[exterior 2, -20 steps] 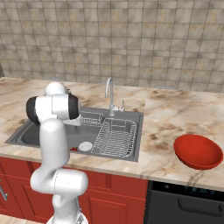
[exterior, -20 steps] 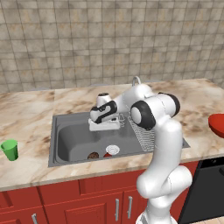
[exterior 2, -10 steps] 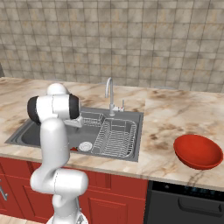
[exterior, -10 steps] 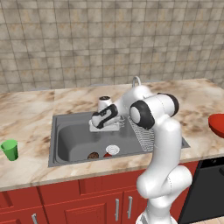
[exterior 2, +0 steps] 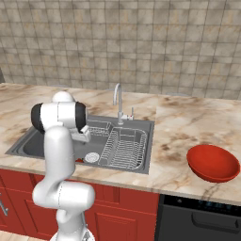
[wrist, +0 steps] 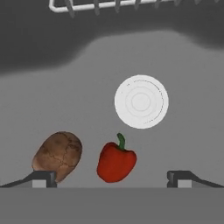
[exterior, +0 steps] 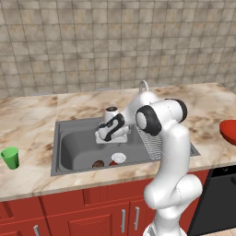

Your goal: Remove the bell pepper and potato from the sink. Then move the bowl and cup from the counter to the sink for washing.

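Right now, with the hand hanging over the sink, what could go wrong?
The potato lies close beside the bell pepper on the sink floor, so the open end effector might catch or nudge both. The glossy, rounded pepper could also roll toward the drain if pinched off-centre.
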You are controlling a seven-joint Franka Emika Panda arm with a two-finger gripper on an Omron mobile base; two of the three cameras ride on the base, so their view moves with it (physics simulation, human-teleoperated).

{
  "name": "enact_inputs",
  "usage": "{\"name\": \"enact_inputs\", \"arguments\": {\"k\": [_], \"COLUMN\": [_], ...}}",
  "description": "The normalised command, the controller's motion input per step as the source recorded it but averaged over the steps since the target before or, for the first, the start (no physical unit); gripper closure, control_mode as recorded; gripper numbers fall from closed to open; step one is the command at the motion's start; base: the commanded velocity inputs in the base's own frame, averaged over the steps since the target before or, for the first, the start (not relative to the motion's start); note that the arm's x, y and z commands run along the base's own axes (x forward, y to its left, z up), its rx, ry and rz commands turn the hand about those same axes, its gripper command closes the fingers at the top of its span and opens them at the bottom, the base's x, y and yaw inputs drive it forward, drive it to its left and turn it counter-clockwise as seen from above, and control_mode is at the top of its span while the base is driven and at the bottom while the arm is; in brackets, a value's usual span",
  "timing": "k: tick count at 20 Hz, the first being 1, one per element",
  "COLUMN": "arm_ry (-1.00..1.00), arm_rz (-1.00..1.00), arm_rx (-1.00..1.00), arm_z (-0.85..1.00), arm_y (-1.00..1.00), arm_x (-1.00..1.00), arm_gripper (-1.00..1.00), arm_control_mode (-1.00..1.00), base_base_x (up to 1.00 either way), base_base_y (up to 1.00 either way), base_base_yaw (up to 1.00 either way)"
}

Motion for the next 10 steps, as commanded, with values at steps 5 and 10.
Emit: {"name": "enact_inputs", "arguments": {"k": [5,10], "arm_ry": [0.00,0.00], "arm_rz": [0.00,0.00], "arm_rx": [0.00,0.00], "arm_z": [-0.14,-0.13], "arm_y": [0.00,0.00], "arm_x": [-0.09,-0.11], "arm_gripper": [-1.00,-1.00], "arm_control_mode": [-1.00,-1.00], "base_base_x": [0.00,0.00], "base_base_y": [0.00,0.00], "base_base_yaw": [0.00,0.00]}}
